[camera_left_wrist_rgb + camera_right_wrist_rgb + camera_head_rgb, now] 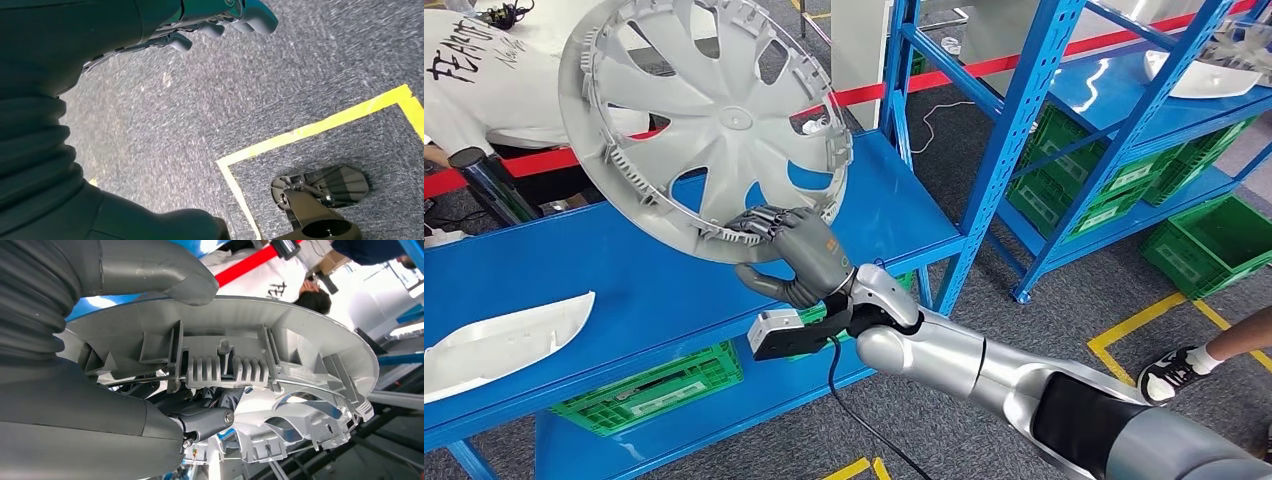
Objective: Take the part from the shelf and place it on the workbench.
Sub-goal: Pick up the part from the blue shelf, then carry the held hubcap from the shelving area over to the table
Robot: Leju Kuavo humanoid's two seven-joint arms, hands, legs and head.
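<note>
silver-grey part: the wheel cover (709, 130) i'm after is up off the blue shelf (624, 290), tilted with its ribbed inner face toward my head camera; i see moulded clips and ribs around its rim.
right hand: my right hand (789, 252) grips the cover's rim at the edge nearest me, dark fingers (754, 225) curled over the inside of the rim; in the right wrist view the grey thumb (165, 275) presses on the outer face and the fingers (200, 415) hook behind the clip block, so the rim is clamped between them.
part relative to hand: the rest of the cover rises above and beyond my hand, away from the wrist.
left hand: in the left wrist view my left hand (220, 22) hangs over grey carpet (210, 100) with yellow floor tape (310, 127); fingers look loosely curled with nothing in them, but i cannot tell for sure.
writing: black lettering on a person's white shirt (484, 70) beyond the cover, partly cut off; i can't read it whole.
beside hand: a white curved panel (499, 340) lies on the same shelf, well apart on my left-hand side.
below hand: green crates (659, 385) sit on the lower shelf level.
far side: a second blue rack (1124, 110) with more green crates.
</note>
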